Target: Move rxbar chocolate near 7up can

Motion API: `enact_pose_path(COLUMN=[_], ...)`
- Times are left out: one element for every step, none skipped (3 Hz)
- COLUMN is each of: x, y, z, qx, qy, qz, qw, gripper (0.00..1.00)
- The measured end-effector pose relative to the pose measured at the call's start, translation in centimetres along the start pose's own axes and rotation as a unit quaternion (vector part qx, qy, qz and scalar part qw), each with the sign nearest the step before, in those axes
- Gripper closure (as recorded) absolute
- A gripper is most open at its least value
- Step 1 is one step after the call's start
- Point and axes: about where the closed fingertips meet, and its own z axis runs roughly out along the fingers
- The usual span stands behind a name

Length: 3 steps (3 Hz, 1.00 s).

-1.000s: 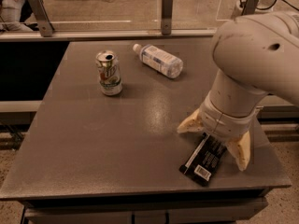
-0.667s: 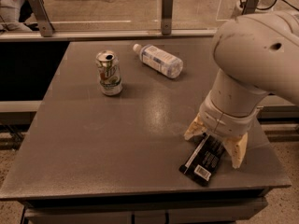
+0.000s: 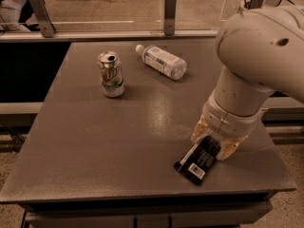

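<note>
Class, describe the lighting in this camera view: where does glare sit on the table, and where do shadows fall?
Camera view: dim, warm light; a soft glare patch on the table between the plastic bottle and the tool, which sits over the rxbar chocolate near the front right corner; the 7up can throws a faint shadow at its base.

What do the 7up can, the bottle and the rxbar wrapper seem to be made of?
7up can: probably aluminium, shiny silver top.
Bottle: clear plastic, see-through body.
Rxbar chocolate, beneath the gripper front-right: likely plastic film, thin, flat, black.
</note>
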Motion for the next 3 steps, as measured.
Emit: enact_pose_path(x=[0.1, 2.2, 5.6], y=[-0.1, -1.2, -4.6], z=[-0.3, -2.0, -4.4], qx=[0.006, 0.008, 0.032], qy=[-0.006, -0.004, -0.003], qz=[0.003, 0.011, -0.005], qw=[1.0, 0.9999, 0.9995], gripper=[1.0, 1.0, 1.0])
